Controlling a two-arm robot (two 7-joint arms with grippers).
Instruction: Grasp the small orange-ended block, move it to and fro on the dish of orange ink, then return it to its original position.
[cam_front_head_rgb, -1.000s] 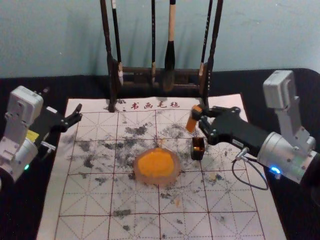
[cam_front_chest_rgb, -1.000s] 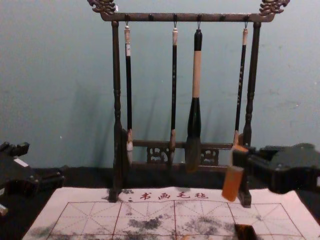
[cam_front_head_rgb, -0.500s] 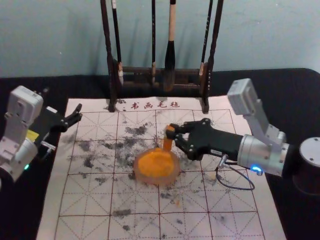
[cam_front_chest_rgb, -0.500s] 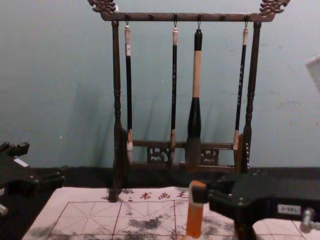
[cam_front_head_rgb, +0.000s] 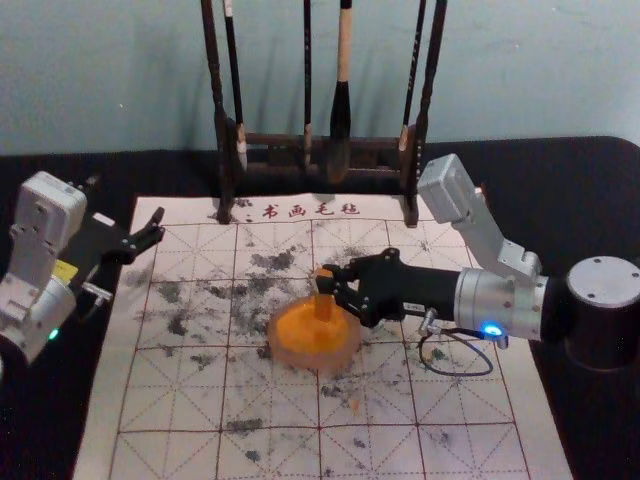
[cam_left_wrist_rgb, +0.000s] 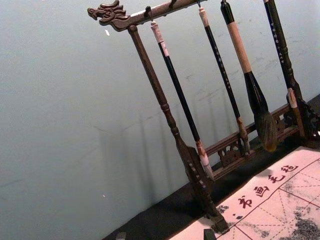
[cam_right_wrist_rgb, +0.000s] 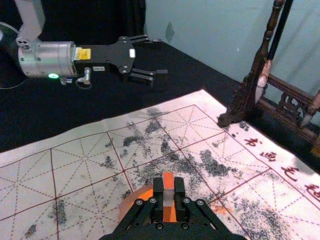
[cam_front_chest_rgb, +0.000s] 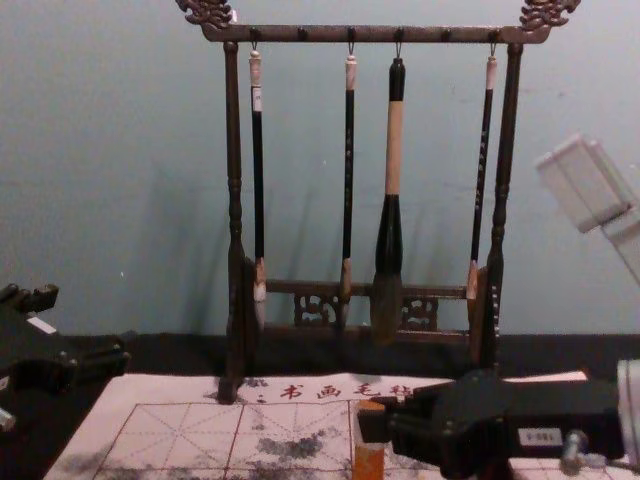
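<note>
In the head view my right gripper is over the far edge of the dish, shut on the small block. The block stands roughly upright, its lower end over the orange ink; whether it touches the ink I cannot tell. In the chest view the block hangs below the right gripper. From the right wrist view, the block's orange top pokes up between the fingertips of the right gripper. My left gripper is parked open at the left, also in the right wrist view.
A dark wooden rack with several hanging brushes stands behind the gridded, ink-stained mat. The black table reaches past the mat on both sides. My right forearm lies low across the mat's right part.
My right gripper has moved left with the block, from near the small dark holder to above the dish, and lowered it. Its arm now covers the holder. The left arm has stayed still.
</note>
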